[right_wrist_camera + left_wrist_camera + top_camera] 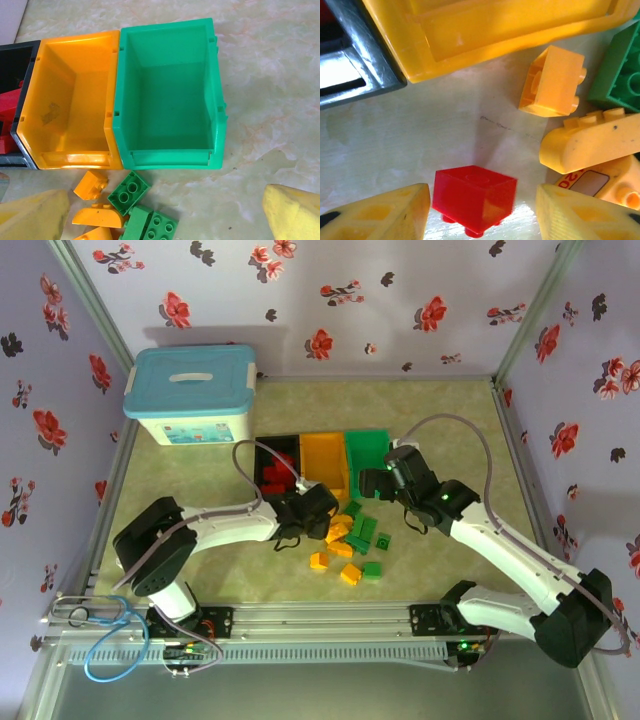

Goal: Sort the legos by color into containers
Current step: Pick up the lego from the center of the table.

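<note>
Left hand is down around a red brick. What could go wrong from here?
The red brick lies nearer one finger of the open left hand, so closing may twist it out. An orange brick lies close beside the other finger and could get nudged or pinched. In the top view the right hand hangs close to the left one, so they might collide.
</note>
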You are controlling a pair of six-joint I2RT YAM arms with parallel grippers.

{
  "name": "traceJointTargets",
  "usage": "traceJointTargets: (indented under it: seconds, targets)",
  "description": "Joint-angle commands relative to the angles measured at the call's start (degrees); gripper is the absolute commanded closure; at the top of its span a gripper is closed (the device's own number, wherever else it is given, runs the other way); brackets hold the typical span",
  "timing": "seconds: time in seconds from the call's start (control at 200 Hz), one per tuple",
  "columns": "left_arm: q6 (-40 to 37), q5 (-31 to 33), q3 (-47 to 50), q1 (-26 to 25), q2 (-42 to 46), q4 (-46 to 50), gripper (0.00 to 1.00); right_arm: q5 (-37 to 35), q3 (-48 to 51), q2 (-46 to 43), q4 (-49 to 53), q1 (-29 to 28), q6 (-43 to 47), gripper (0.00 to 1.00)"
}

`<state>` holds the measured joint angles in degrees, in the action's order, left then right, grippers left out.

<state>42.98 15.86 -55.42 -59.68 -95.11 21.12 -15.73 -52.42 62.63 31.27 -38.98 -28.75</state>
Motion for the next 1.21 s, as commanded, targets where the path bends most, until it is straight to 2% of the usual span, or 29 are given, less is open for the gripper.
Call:
traceJointTargets:
  seconds: [0.0,0.445,0.68,0.865,1.05,1.2]
  targets:
    - [-0.9,0.2,-1.1,0.0,-1.8,2.4,0.43,-1.3,0.2,0.0,-0.4,0.4,-0.1,0.01]
    - [-1.1,0.5,-2.0,0.0,-3.9,2.7,0.49,-1.6,0.6,-0.3,0.0,0.7,0.1,0.01]
    - [-0.8,0.5,-1.5,0.0,-3.2,2.8,0.6,-1.2,1.4,-0.5,-0.1,0.7,-0.2,0.01]
    - [-0.5,-0.5,0.2,0.4,0.8,0.4,0.64,0.6,2.4,-0.5,0.3,0.7,-0.5,0.01]
    - [0.7,-5.8,6.0,5.8,9.1,-6.3,0.66,1.9,5.7,-1.8,0.1,0.7,-1.9,0.01]
    - [-1.2,-6.7,6.2,10.8,13.7,-5.2,0.68,3.8,8.6,-2.6,-1.1,0.7,-3.2,0.01]
